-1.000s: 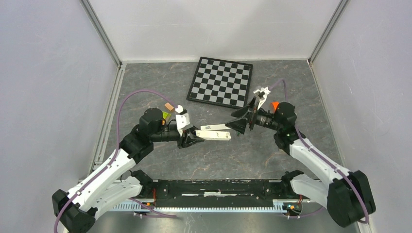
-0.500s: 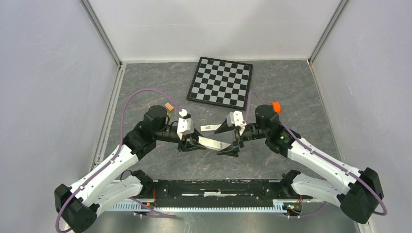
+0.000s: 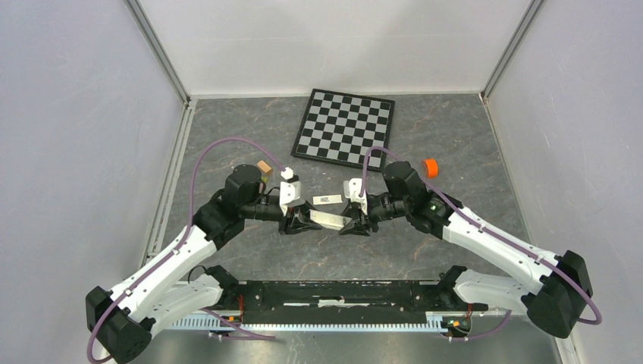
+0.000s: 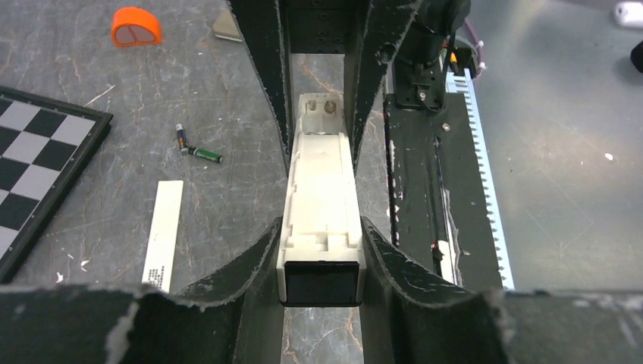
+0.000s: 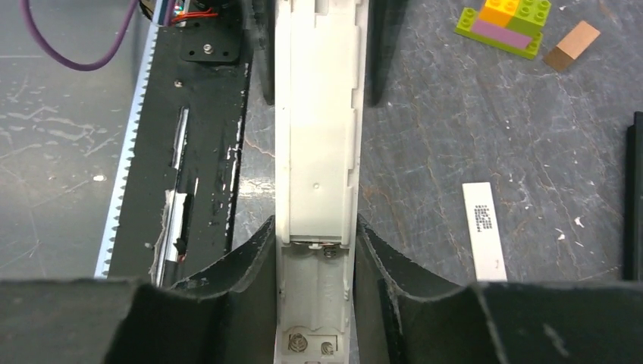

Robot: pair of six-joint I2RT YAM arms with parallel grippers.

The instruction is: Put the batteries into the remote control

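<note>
The right fingers (image 5: 239, 269) have closed on the remote control (image 5: 318, 152) (recess up); left fingers (image 4: 254, 262) grip its other end.

We see a grey marbled table (image 3: 470, 152). On it lie a chessboard (image 3: 345, 127) toward the far side, an orange cap (image 3: 431, 166) near the board's right corner, two batteries (image 4: 206, 155) close together, a white strip (image 3: 327, 199), and toy bricks (image 5: 504, 23) beside a brown block (image 5: 570, 45).
</note>
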